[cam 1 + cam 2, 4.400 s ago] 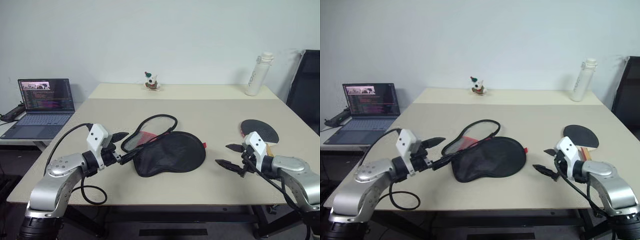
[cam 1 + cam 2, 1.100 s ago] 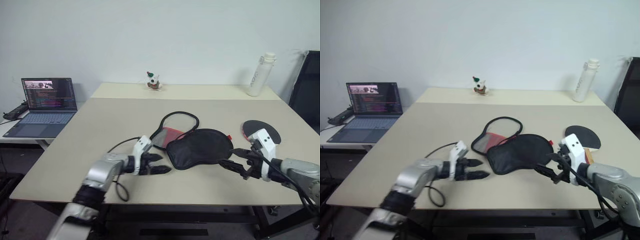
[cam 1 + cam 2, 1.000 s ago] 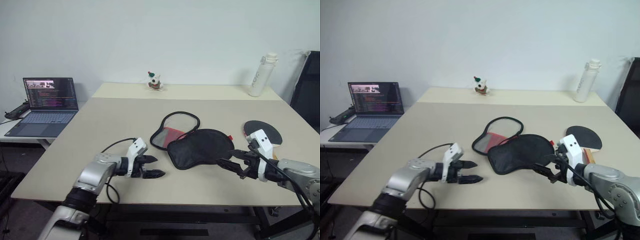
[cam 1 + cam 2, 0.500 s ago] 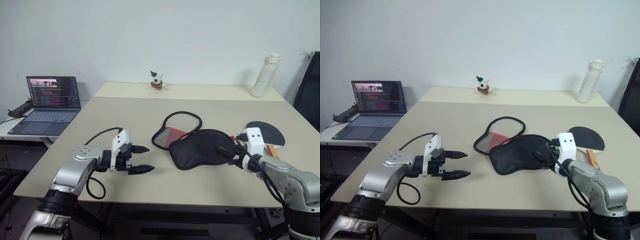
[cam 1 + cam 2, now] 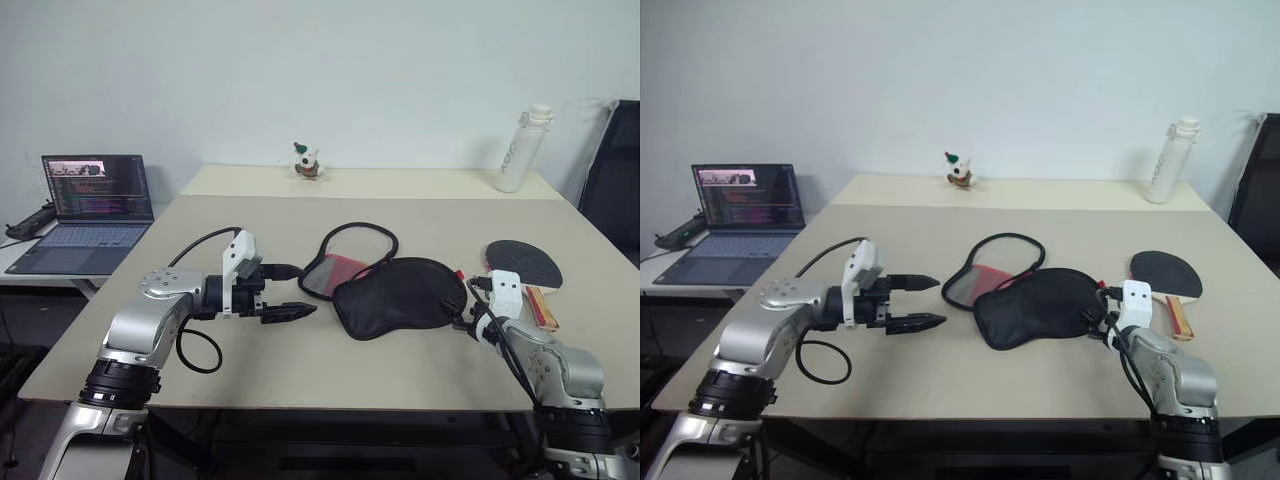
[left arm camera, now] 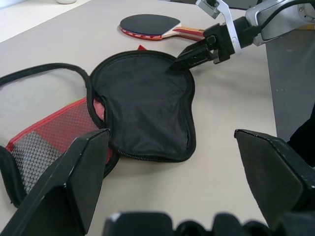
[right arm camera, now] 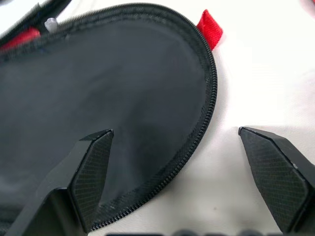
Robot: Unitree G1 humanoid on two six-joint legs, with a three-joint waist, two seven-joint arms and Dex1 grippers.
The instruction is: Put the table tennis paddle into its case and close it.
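Lying flat near the right edge of the beige table (image 5: 250,380), the table tennis paddle (image 5: 524,265) with its round black rubber face, red rim and pale wooden handle sits untouched, its handle pointing toward the robot's side. Just to its left, apart from it, rests the soft black fabric case (image 5: 400,296), a paddle-shaped zip pouch lying unzipped; its red and black-mesh panel (image 5: 330,277) is folded out to the left, and a small red tab (image 7: 210,28) sticks out at the right rim. A black strap loop (image 5: 360,232) curls on the table just behind the pouch.

At the case's right edge is the right gripper (image 6: 193,55), its two black fingers spread wide; in its own wrist view one finger (image 7: 91,167) hangs over the black fabric and the other over bare table, the zip edge running between them. It holds nothing.

Off to the left of the case, above the table, the left gripper (image 5: 292,292) points toward the mesh panel with its fingers spread apart and empty, short of the pouch.

Farther out, a white bottle (image 5: 519,148) stands at the back right of the table, a small toy figure (image 5: 305,162) at the back middle, and an open laptop (image 5: 88,210) sits on a separate low desk to the left.
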